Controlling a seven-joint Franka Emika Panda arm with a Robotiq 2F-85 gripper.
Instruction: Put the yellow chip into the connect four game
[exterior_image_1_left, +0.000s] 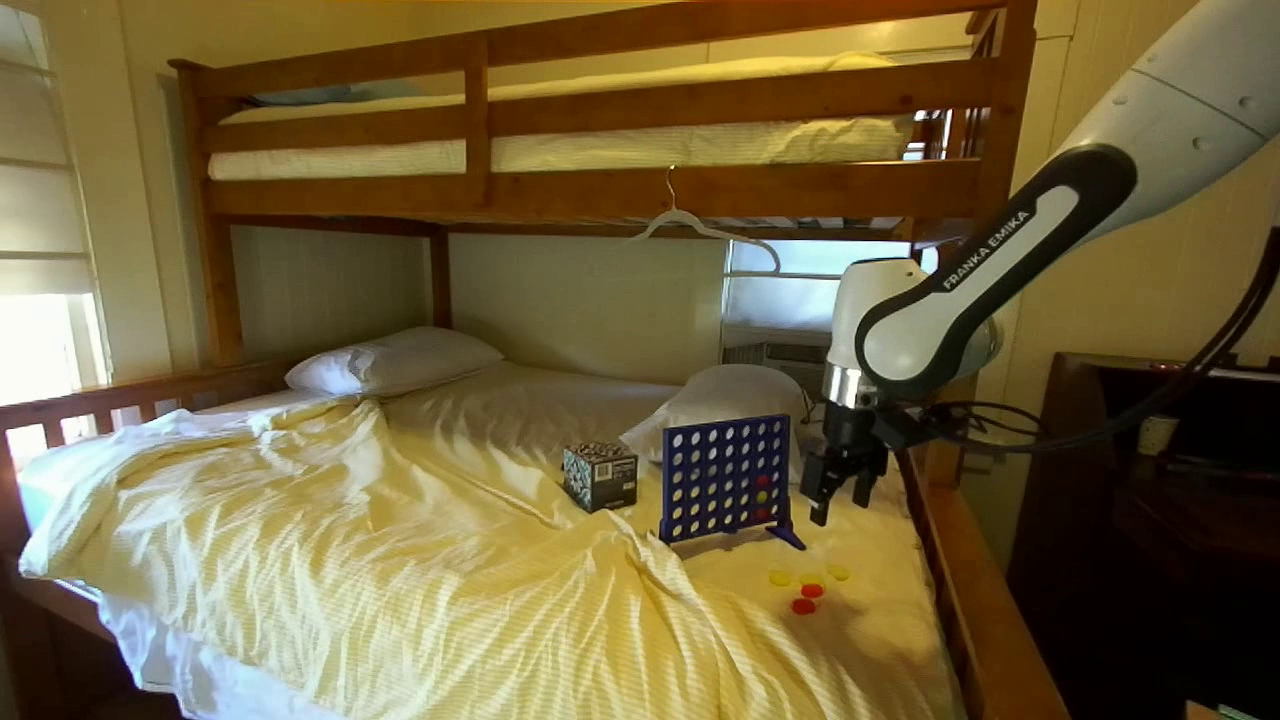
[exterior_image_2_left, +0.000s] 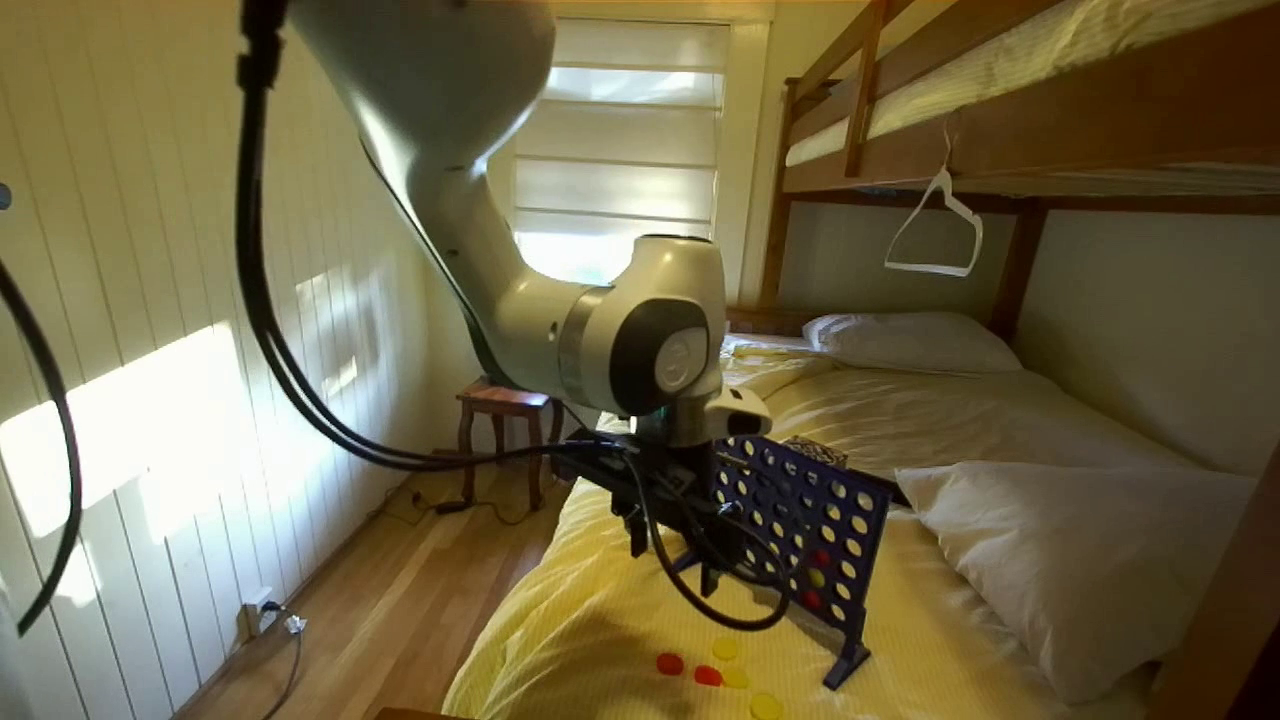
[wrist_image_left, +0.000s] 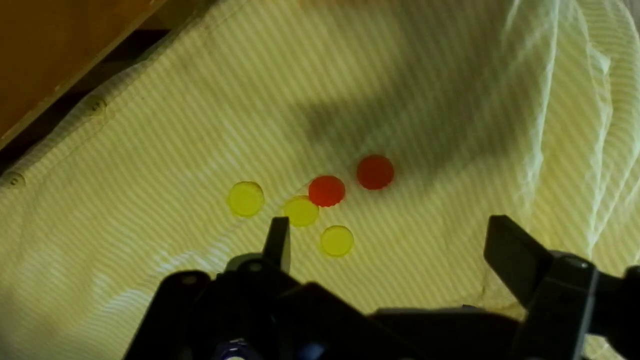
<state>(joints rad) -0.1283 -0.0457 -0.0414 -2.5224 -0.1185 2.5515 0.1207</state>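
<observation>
Three yellow chips (wrist_image_left: 337, 241) lie flat on striped bedding (wrist_image_left: 415, 270) w/ two red chips (wrist_image_left: 375, 172) close by; the middle yellow touches a red that seems to overlap its edge. Which yellow is meant, I can't tell. The connect four game (exterior_image_1_left: 725, 478) stands upright on the same bedding, nr the chips, w/ red, yellow, red showing low in a column toward one end. My claw (wrist_image_left: 389, 218) is spread wide, holding nothing, in the air nr the game.

Risks, my guess: the chips look thin and the bedding soft, so I could pinch fabric along w/ a chip, or skid over it. Going for the middle yellow would prob. drag its red neighbor too. At the game's top edge, a chip gripped crooked could catch and drop. Soft footing means a light bump might tip the game; my cable loop (exterior_image_2_left: 740, 627), hanging low, could snag it too.

Edges: a wood rail (exterior_image_1_left: 985, 610) runs along the bedding, apart from the chips; in the wrist view, darkness shows btwn wood and bedding, where a dropped chip could vanish. Past the game sit a patterned box (exterior_image_1_left: 600, 476) and a pillow (exterior_image_1_left: 735, 392), so swinging that way looks tight. A coat hanger (exterior_image_2_left: 928, 268) dangles from the upper bunk (exterior_image_1_left: 850, 190), higher than my claw. Best room, prob.: flat bedding btwn chips and rail.
</observation>
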